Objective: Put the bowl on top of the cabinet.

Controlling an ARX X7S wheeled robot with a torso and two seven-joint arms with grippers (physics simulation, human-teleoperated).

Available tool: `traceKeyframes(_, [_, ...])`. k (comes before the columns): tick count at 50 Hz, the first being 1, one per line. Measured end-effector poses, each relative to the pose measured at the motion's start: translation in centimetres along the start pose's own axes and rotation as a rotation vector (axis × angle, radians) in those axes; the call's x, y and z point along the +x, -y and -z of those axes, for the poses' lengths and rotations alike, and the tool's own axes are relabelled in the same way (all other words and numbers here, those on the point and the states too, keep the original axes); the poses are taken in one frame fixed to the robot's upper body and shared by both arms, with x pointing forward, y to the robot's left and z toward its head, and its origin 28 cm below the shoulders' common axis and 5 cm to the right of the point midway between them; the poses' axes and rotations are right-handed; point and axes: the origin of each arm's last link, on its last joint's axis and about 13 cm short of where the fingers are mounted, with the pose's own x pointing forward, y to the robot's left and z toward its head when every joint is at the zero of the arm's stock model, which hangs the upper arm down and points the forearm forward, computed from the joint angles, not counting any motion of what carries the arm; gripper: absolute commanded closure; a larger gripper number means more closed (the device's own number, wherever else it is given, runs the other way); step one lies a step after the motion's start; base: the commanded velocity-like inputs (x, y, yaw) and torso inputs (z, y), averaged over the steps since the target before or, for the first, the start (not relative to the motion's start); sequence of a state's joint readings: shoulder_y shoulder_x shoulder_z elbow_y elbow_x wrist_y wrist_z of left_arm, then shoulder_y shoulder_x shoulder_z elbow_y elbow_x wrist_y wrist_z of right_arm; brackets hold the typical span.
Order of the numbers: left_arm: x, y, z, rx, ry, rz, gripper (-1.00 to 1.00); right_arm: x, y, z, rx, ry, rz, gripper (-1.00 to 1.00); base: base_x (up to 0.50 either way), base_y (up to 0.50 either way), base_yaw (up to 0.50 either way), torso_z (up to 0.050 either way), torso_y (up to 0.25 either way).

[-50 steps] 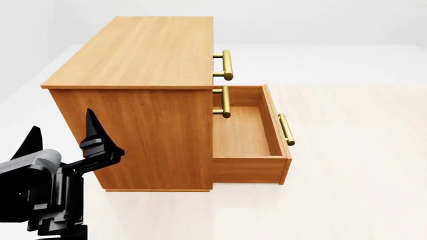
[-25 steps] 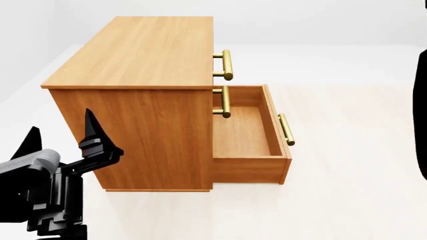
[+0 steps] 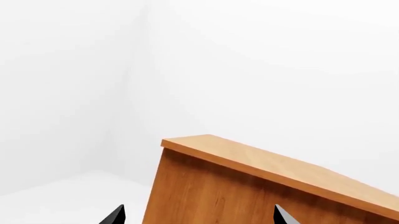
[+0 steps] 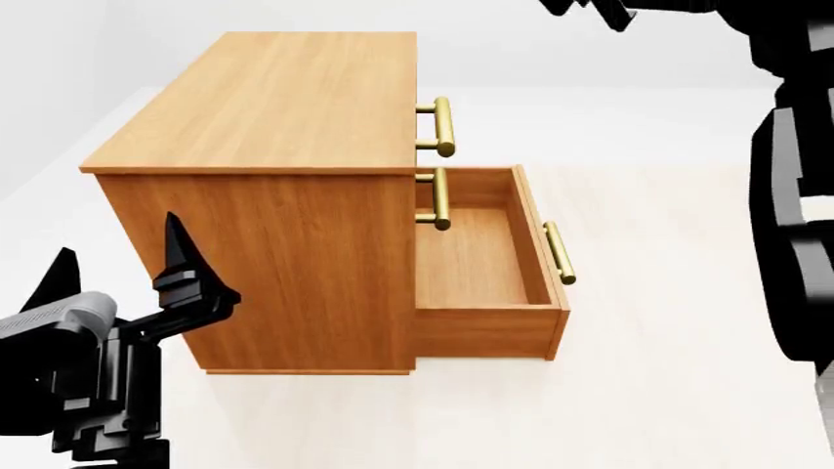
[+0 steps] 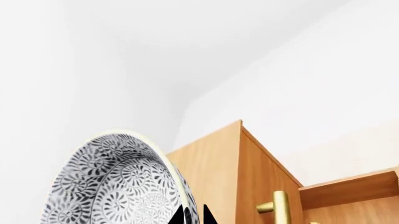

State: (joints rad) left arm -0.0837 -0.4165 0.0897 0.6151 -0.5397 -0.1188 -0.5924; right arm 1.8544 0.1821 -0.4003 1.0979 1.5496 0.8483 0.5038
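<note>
The bowl (image 5: 115,182), white with a dense dark leaf pattern, shows only in the right wrist view, held on edge. My right gripper (image 5: 195,217) is shut on its rim, one thin black fingertip on each side. The cabinet (image 4: 280,98), an orange-brown wooden chest with a flat top, stands centre-left in the head view. In the right wrist view its corner (image 5: 215,172) rises just behind the bowl. My right arm (image 4: 788,195) climbs the head view's right edge, and its end is cut off by the top edge. My left gripper (image 4: 117,249) hangs open beside the cabinet's near side (image 3: 249,196), holding nothing.
The cabinet's lower drawer (image 4: 482,264) is pulled out and has nothing in it. Brass bar handles (image 4: 443,127) stick out from the drawer fronts, and one handle (image 5: 279,210) is close to the bowl. Pale floor (image 4: 678,371) and white walls surround the cabinet.
My right arm has risen into the head view along the right edge, up to the top edge. The left arm, cabinet and drawer have not moved.
</note>
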Motion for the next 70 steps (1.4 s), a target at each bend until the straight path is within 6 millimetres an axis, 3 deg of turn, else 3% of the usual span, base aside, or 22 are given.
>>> traceKeyframes(44, [0.0,-0.1,0.0,-0.001,-0.001,-0.003,-1.00,2.8,1.3,2.5,0.131,-0.100,-0.017,1.00,0.00,0.00,0.00,0.000,0.000])
traceKeyframes(70, [0.0,-0.1,0.1,0.001,-0.003,-0.006,-1.00,3.1,-1.1,3.9,0.041,-0.159,-0.100,1.00,0.00,0.00,0.00,0.000,0.000])
